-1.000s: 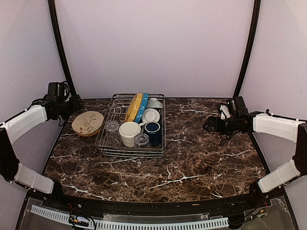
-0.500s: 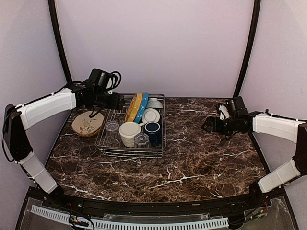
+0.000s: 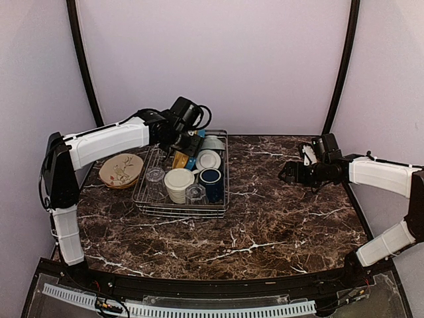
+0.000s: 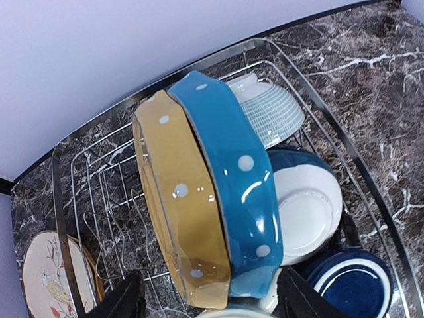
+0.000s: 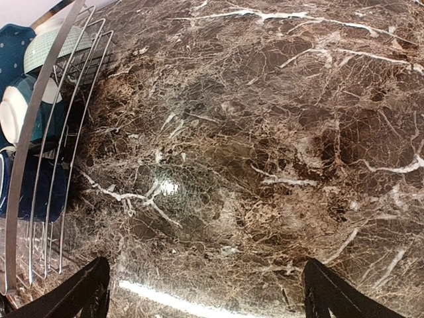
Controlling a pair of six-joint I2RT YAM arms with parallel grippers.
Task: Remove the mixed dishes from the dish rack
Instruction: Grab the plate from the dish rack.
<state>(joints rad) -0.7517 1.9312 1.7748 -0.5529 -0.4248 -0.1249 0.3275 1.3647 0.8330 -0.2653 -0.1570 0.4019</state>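
The dish rack holds a yellow plate and a blue dotted plate standing on edge, a cream mug, a dark blue mug, two clear glasses and two white bowls. My left gripper is open just above the two upright plates, its fingers on either side of them without touching. The cream floral plate lies on the table left of the rack. My right gripper is open and empty over bare marble right of the rack.
The rack's right rim shows at the left edge of the right wrist view. A ribbed white bowl leans at the rack's back. Black frame posts stand at both back corners. The marble table spreads in front and to the right.
My left arm swung right from beside the floral plate to over the back of the rack, above the upright plates. The right arm has not moved.
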